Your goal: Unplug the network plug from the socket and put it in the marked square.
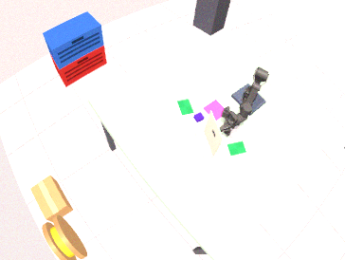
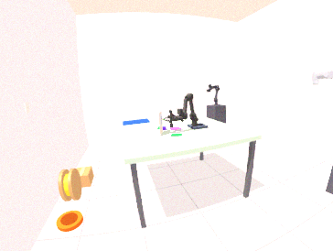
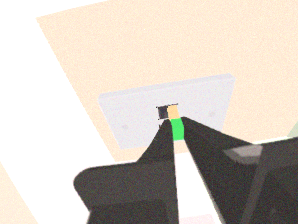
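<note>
The upright beige panel (image 1: 211, 138) (image 2: 160, 121) (image 3: 125, 50) carries a grey plate (image 3: 130, 112) with a dark socket (image 3: 162, 112). The plug (image 3: 177, 129), green with a tan front end, sits in the socket. My gripper (image 3: 174, 123) (image 1: 224, 126) (image 2: 168, 118) is pressed up to the panel and shut on the green body of the plug. The thin tab is too small to make out. A magenta square (image 1: 214, 108) and two green squares (image 1: 185, 106) (image 1: 236, 148) are marked on the table near the panel.
A small purple cube (image 1: 198, 117) lies left of the panel. A blue crate on a red crate (image 1: 76, 47) and a dark box (image 1: 210, 14) (image 2: 216, 113) stand farther off. The blue crate's top shows beyond the table's far side.
</note>
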Robot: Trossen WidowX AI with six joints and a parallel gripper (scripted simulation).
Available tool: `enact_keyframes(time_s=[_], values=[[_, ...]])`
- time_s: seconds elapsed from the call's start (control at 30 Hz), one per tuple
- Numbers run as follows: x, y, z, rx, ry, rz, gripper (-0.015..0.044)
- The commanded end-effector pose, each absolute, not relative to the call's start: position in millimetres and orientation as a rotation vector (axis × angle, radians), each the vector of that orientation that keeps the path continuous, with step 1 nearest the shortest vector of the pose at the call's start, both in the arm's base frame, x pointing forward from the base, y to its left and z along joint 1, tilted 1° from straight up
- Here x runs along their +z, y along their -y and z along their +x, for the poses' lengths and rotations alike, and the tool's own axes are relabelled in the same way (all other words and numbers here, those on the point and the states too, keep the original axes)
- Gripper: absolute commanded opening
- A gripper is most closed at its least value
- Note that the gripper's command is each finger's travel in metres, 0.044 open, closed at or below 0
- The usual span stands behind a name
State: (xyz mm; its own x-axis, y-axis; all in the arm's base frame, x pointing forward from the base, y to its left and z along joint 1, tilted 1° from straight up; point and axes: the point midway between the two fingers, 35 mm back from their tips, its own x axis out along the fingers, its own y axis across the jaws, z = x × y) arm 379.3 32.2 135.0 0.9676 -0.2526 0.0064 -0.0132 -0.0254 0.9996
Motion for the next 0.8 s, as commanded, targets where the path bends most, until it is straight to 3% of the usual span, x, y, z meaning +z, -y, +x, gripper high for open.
enact_keyframes(time_s=[0.0,0.77], values=[[134.9,-34.8,374.7,-0.193,0.206,1.586,0.0000],[134.5,-43.2,360.1,-0.194,0.205,1.587,0.0000]])
